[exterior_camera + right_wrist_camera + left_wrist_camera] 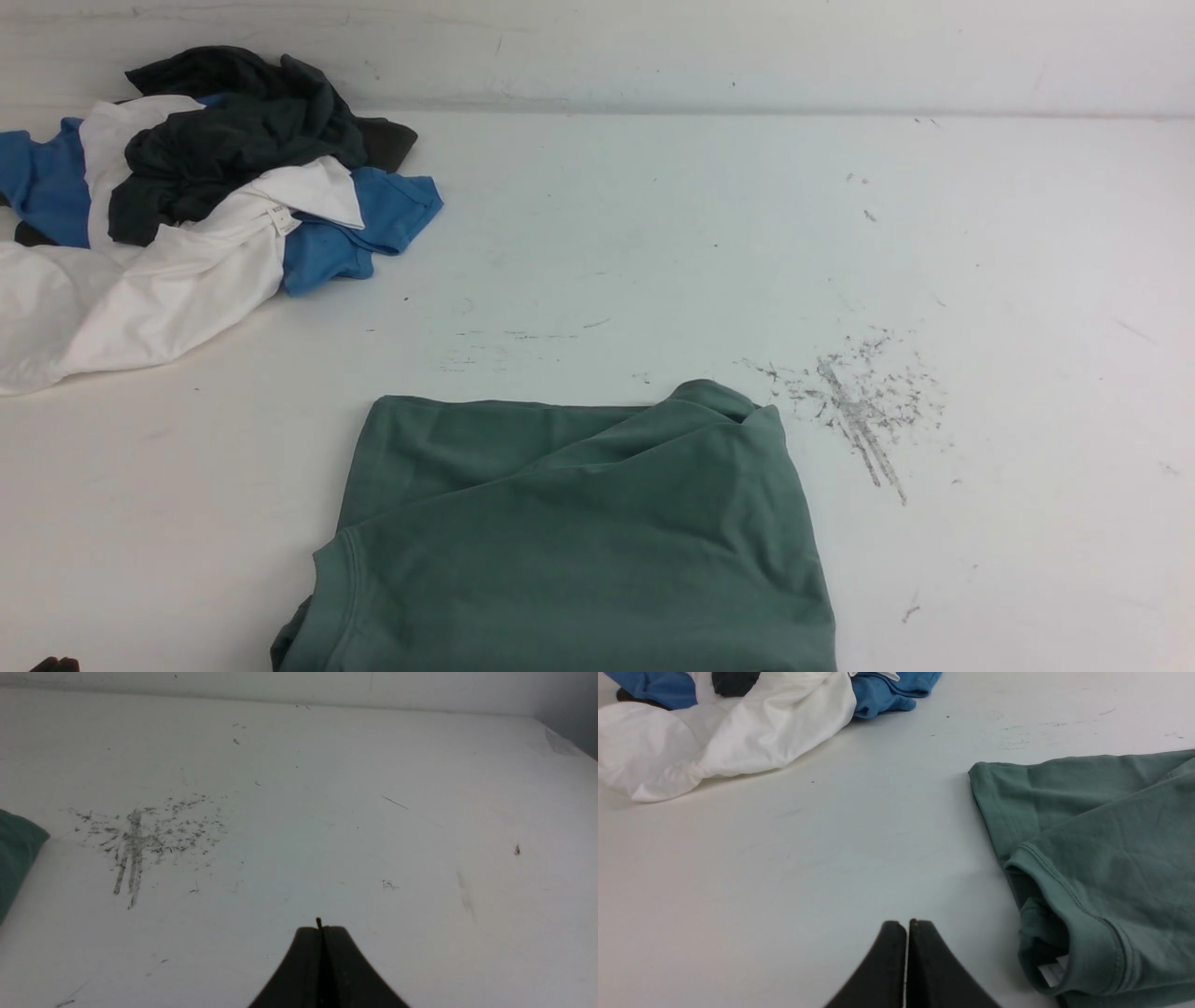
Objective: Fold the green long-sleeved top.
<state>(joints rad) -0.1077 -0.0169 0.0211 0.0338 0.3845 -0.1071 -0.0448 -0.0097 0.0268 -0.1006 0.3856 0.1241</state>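
The green long-sleeved top (579, 532) lies loosely doubled over itself, askew and rumpled, at the near middle of the white table, its near part cut off by the frame. In the left wrist view the top (1106, 858) shows its layered edges and a white tag at the collar. My left gripper (906, 926) is shut and empty, hovering over bare table beside the top. My right gripper (320, 929) is shut with nothing in it, over bare table away from the top (16, 858), of which only an edge shows. Neither arm shows clearly in the front view.
A heap of white, blue and dark garments (187, 205) lies at the far left of the table (653, 233), also in the left wrist view as the heap (738, 718). Dark scuff marks (859, 401) lie right of the top. A wall rises behind the table.
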